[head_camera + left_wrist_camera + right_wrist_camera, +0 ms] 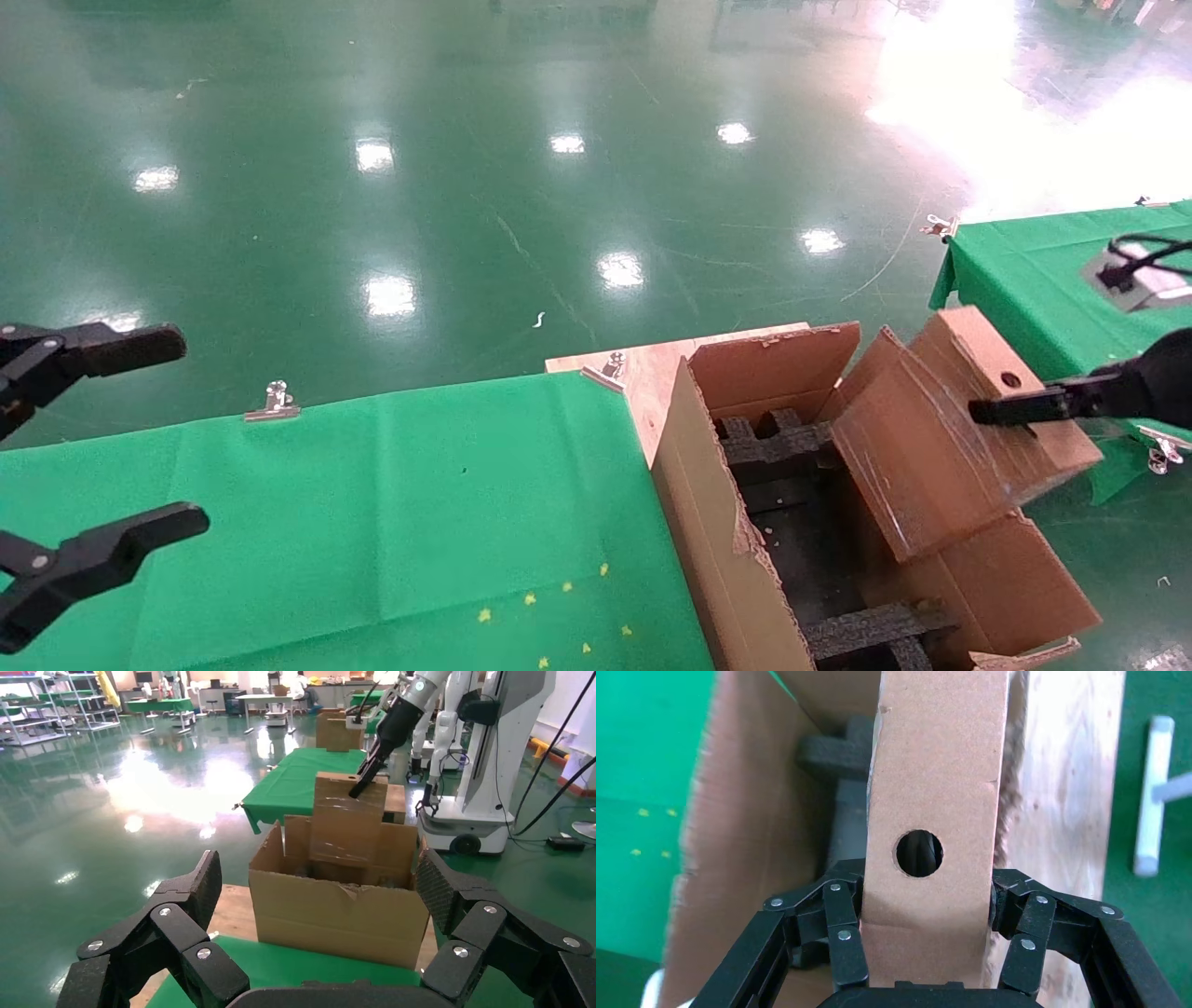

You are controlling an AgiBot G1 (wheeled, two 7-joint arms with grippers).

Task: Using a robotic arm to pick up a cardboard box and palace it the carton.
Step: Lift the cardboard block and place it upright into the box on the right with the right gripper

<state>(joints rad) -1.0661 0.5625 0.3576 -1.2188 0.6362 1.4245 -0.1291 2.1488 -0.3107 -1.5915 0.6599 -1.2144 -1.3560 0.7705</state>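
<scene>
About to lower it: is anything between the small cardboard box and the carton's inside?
No loose object blocks it. The right gripper holds the cardboard box tilted over the open carton; black foam inserts sit directly below.

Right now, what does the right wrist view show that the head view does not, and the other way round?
Only the right wrist view shows the right gripper with its black fingers pressed on both flat faces of the small flat brown cardboard box, below the round hole. Of the two, only the head view shows the left gripper open over the green cloth-covered table, and that the box hangs tilted. Both show the box held over the large brown corrugated carton with black foam inserts.
</scene>
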